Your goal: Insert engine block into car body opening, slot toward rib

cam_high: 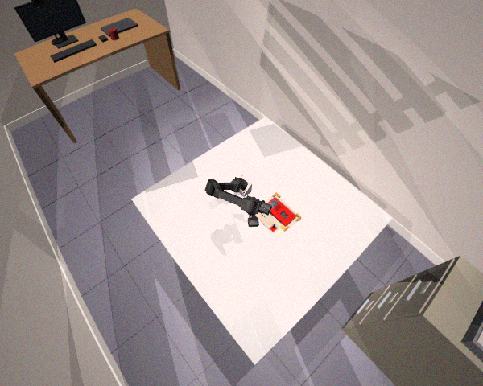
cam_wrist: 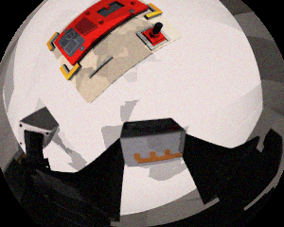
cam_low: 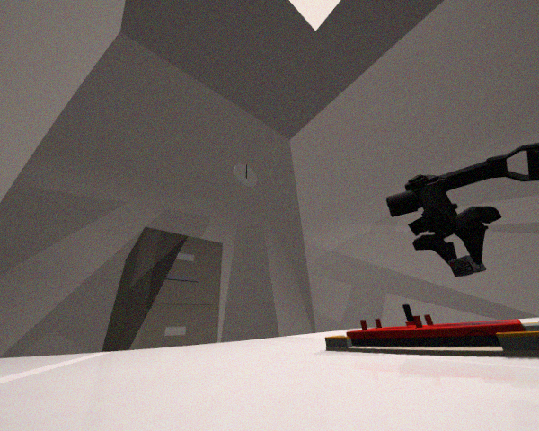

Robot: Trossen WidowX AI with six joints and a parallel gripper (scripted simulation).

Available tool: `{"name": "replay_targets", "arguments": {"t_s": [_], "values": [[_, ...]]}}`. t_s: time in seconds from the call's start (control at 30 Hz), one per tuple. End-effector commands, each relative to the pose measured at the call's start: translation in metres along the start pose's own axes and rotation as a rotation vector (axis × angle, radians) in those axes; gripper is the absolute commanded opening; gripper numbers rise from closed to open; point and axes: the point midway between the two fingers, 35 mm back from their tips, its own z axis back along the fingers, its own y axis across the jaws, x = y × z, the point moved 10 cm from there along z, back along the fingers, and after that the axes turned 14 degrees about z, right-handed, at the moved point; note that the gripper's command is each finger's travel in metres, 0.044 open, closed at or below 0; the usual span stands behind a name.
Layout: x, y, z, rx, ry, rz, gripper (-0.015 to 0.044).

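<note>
My gripper [cam_low: 467,266] [cam_wrist: 150,139] is shut on the engine block, a grey block with a dark top and orange comb-like marks on the side facing the wrist camera. The block is in the air, well above the table and the red car body [cam_high: 278,211] [cam_low: 428,329] [cam_wrist: 104,25]. In the wrist view the car body lies at the upper left, apart from the block. A dark squarish recess [cam_wrist: 111,8] shows in its red top. I cannot make out the rib or which side of the block has the slot. In the top view the arm hides the block.
The car body lies on a beige board [cam_wrist: 92,86] between yellow corner brackets [cam_high: 299,217] [cam_wrist: 70,72]. A thin dark bar [cam_wrist: 100,67] lies on the board. A red piece with an upright black knob [cam_wrist: 156,29] stands near the board's end. The arm's base stands behind.
</note>
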Motion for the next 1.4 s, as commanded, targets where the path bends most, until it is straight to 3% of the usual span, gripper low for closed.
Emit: {"name": "replay_targets", "arguments": {"t_s": [0.0, 0.57, 0.87, 1.37], "values": [[-0.001, 0.000, 0.000, -0.005, 0.001, -0.124, 0.0000], [-0.001, 0.000, -0.003, -0.006, 0.000, -0.716, 0.0000], [0.000, 0.001, -0.014, -0.006, -0.001, -0.868, 0.0000], [0.000, 0.000, -0.051, -0.008, 0.000, -0.873, 0.0000]]}}
